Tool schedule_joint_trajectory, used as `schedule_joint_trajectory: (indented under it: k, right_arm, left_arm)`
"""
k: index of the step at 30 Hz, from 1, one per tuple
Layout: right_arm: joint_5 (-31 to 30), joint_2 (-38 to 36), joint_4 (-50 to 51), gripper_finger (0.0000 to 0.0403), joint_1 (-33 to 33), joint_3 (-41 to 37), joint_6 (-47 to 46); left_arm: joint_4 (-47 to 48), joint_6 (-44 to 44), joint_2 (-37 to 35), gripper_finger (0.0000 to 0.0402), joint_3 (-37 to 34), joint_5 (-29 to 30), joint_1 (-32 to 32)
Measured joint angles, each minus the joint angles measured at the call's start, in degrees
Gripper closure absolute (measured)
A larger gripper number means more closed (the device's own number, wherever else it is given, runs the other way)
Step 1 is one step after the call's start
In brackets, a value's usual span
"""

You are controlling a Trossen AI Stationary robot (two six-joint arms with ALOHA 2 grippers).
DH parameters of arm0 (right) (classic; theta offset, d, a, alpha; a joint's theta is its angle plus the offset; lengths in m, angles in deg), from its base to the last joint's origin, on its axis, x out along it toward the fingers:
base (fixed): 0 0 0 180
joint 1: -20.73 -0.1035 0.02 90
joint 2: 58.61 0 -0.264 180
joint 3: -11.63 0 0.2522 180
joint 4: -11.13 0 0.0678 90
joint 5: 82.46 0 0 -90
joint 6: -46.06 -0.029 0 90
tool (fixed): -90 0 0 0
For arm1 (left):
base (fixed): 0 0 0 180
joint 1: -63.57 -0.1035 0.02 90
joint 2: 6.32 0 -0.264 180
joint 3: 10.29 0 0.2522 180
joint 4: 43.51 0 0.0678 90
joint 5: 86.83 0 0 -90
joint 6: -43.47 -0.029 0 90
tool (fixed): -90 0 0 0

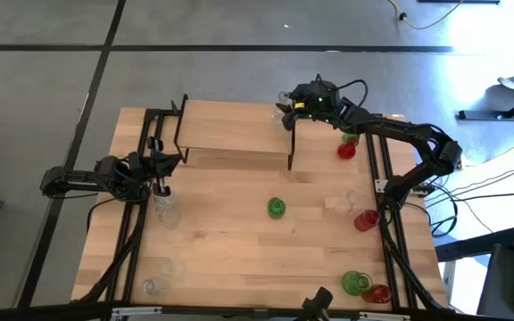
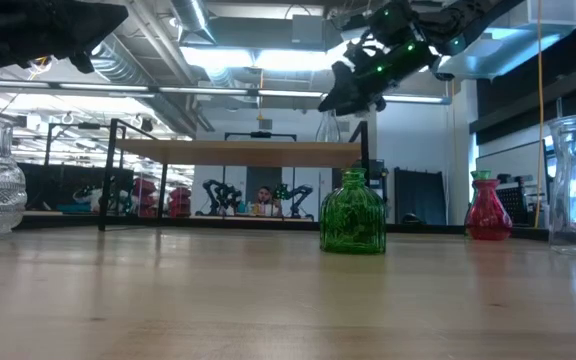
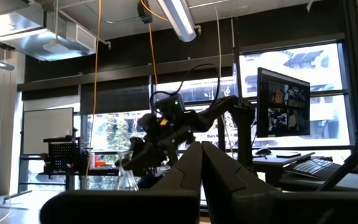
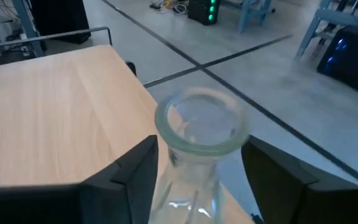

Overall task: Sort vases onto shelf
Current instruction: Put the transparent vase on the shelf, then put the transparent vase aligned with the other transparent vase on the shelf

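Right end effector (image 1: 286, 111) is up at the far right corner of the shelf (image 1: 230, 132), and it has its two fingers open around the neck of a clear vase (image 4: 199, 143), rim up. From the low view that vase (image 2: 329, 126) stands at the shelf's right end, resting on the board (image 2: 238, 152). The wrist view shows the light-wood board beside the vase, with grey floor beyond.

Left end effector (image 1: 163, 163) waits at the left side of the desk (image 1: 239, 241), just off the shelf's left legs; its fingers (image 3: 194, 177) look pressed together with nothing between them. A clear vase (image 1: 165, 209) stands on the desk right by it.

Out on the desk, a green vase (image 1: 277, 208) stands alone mid-desk in front of the shelf. On the right side, a red vase (image 1: 346, 150) and a green one (image 1: 351, 138) sit close together by the right arm, another red vase (image 1: 366, 219) sits nearer, beside the arm's rail, with a clear one (image 1: 344, 201) near it. At the near right corner a green vase (image 1: 356, 283) and a red vase (image 1: 379, 293) stand side by side. Near left, two clear vases (image 1: 162, 275) stand together.
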Motion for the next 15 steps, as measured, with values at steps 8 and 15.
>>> schedule_joint_trajectory:
  k: [8, 15]
  right_arm:
    - [0.1, -8.8, 7.1, 0.0178, 0.0, 0.1, 1.7]
    - [0.2, -18.7, 18.1, 0.0178, -3.6, 0.2, 2.3]
  left_arm:
    - [0.0, 0.0, 0.0, 0.0401, 0.0, 0.0, 0.0]
    - [0.0, 0.0, 0.0, 0.0401, 0.0, 0.0, 0.0]
